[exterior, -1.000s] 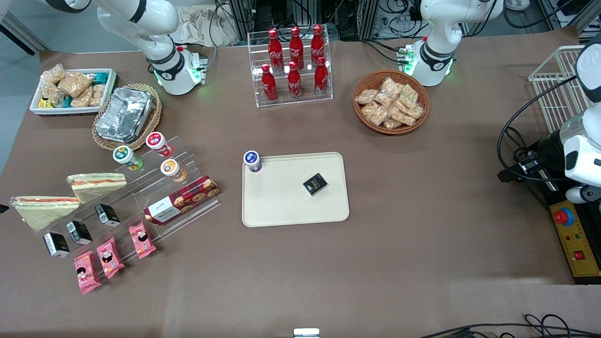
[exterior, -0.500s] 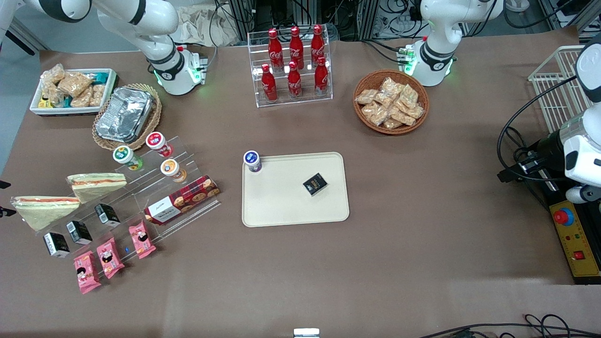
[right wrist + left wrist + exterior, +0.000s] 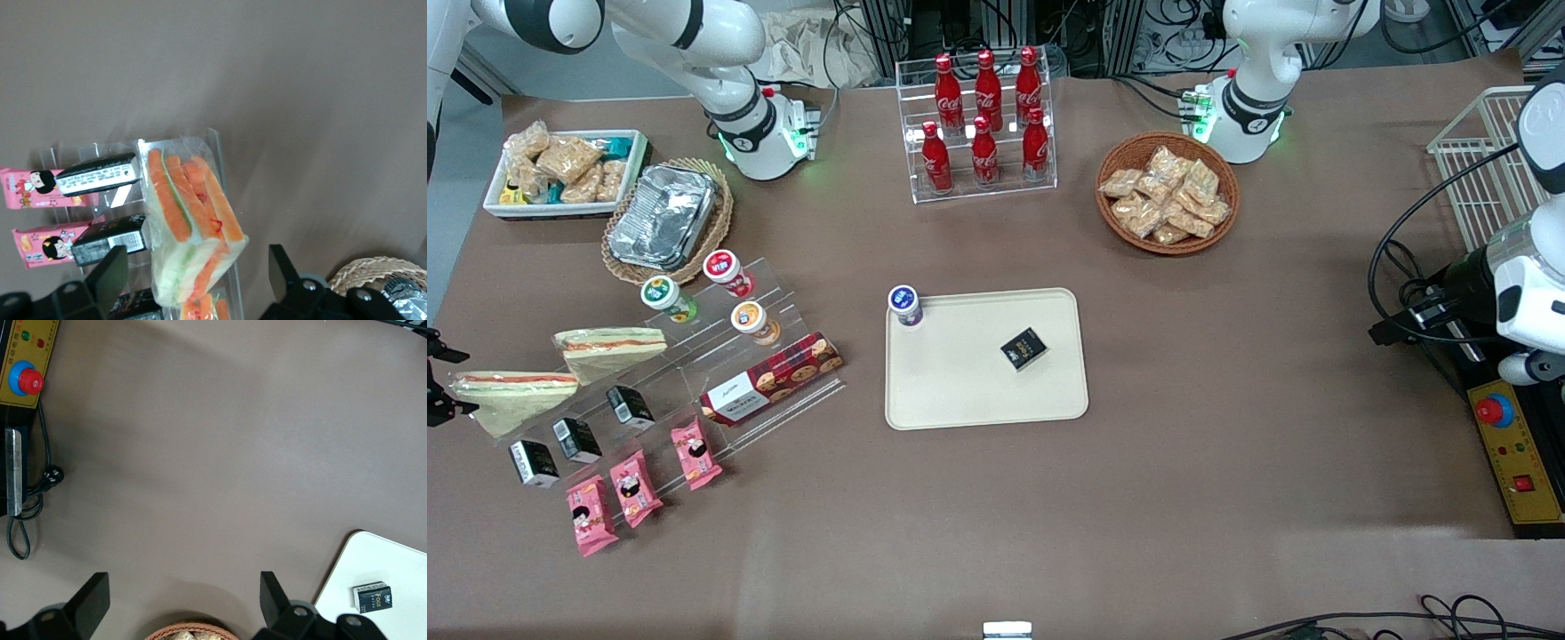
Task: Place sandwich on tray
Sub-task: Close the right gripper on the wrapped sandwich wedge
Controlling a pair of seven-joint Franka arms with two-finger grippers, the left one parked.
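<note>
Two clear-wrapped sandwich wedges lie on a clear stepped rack (image 3: 694,356) at the working arm's end of the table. The outer sandwich (image 3: 511,391) has pale bread with orange and green filling. The other sandwich (image 3: 611,347) lies beside it, nearer the tray. My right gripper (image 3: 436,380) is open at the table's edge, its tip still high above the outer sandwich. In the right wrist view the gripper (image 3: 195,273) is open, with the outer sandwich (image 3: 190,220) well below its two fingers and not gripped. The cream tray (image 3: 960,391) lies mid-table.
A black box (image 3: 1024,348) sits on the tray and a blue-lidded cup (image 3: 904,305) at its corner. The rack also holds small black boxes (image 3: 576,439), pink snack packs (image 3: 636,487), a biscuit box (image 3: 772,377) and cups (image 3: 667,297). A foil container (image 3: 663,216) stands farther back.
My right gripper has come into the front view at the table's edge and moved in toward the outer sandwich. Nothing else has moved.
</note>
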